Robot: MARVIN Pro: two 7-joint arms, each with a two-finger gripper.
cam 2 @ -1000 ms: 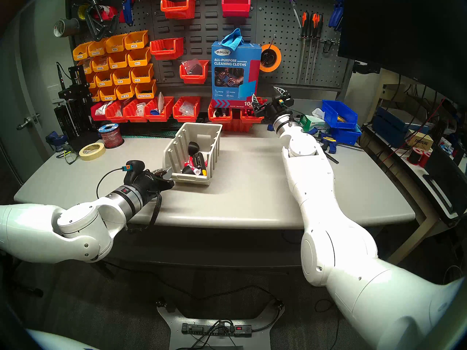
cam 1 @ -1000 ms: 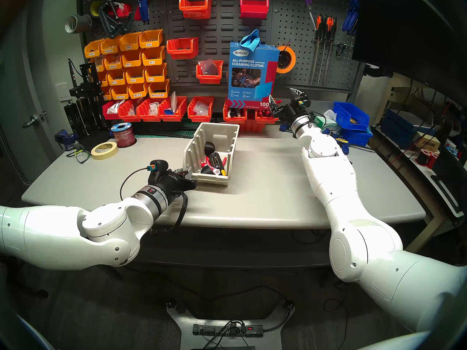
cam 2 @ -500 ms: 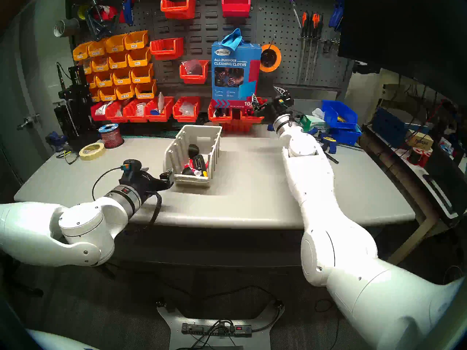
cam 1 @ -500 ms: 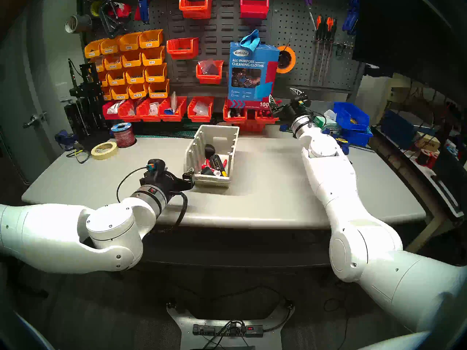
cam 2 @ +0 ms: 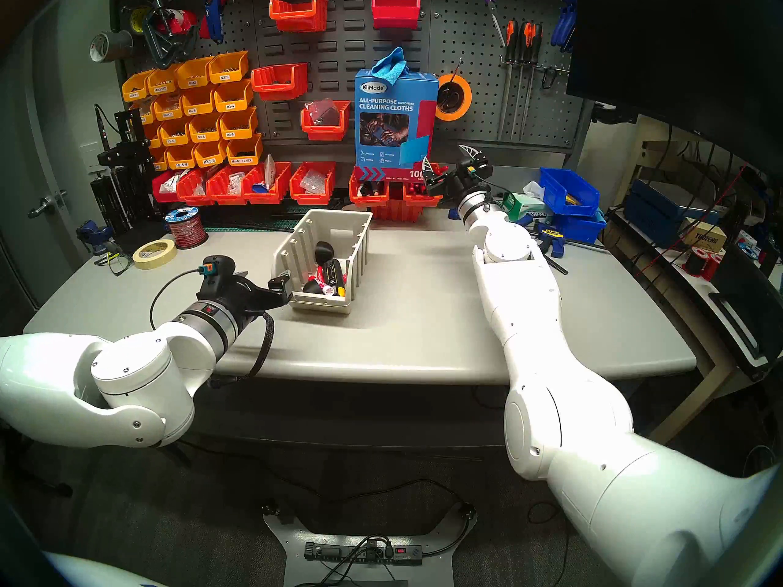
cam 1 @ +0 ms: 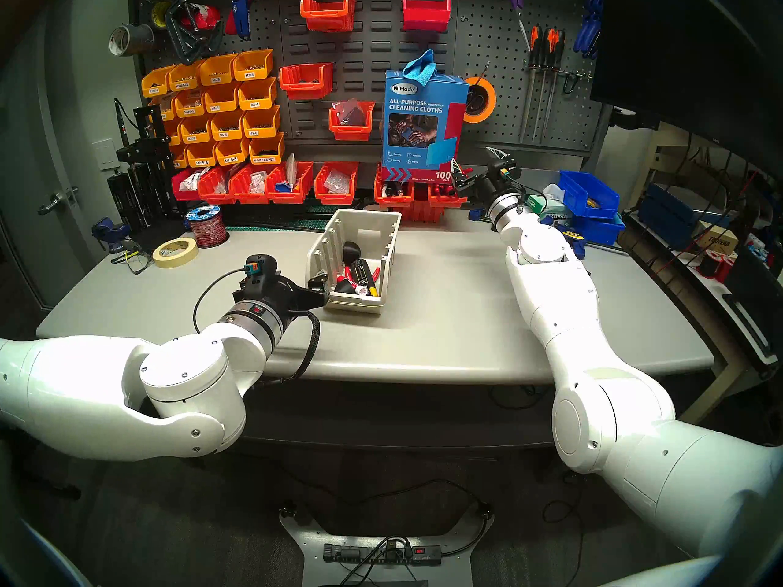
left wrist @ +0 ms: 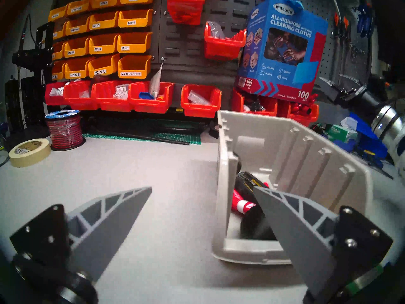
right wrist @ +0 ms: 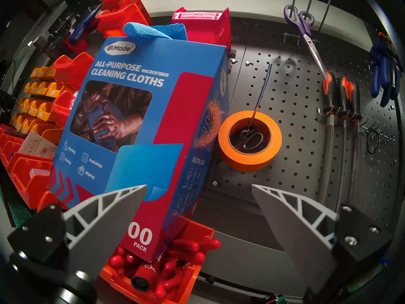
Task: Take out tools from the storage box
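The left hand [cam 1: 318, 286] is held low over the counter [cam 1: 445, 332] at the near left corner of the bin [cam 1: 383, 228]. Its fingers [left wrist: 114, 220] are spread apart, and nothing is held between them. In the left wrist view, one finger is seen over the bare counter outside the bin's left wall, while the other is seen in front of the bin's open near end; whether either touches the plastic cannot be told.

The beige bin stands near the middle of the counter, its low front toward the robot. Inside it, a cup [cam 1: 351, 248] lies toward the back. A second cup [cam 1: 345, 286] lies at the front. Between them, a black tool [cam 1: 363, 273] with yellow marks lies lengthwise. A marker [cam 1: 355, 286] with a red cap lies beside it, and a red-handled tool [cam 1: 375, 272] is seen against the right wall.

The right hand [cam 1: 475, 163] is raised well apart from the bin, at the back right. Its fingers [right wrist: 109, 213] are also spread apart and empty. It is pointed at a blue cloth box [right wrist: 140, 121] and a roll of orange tape [right wrist: 249, 141] on the pegboard [right wrist: 295, 99].
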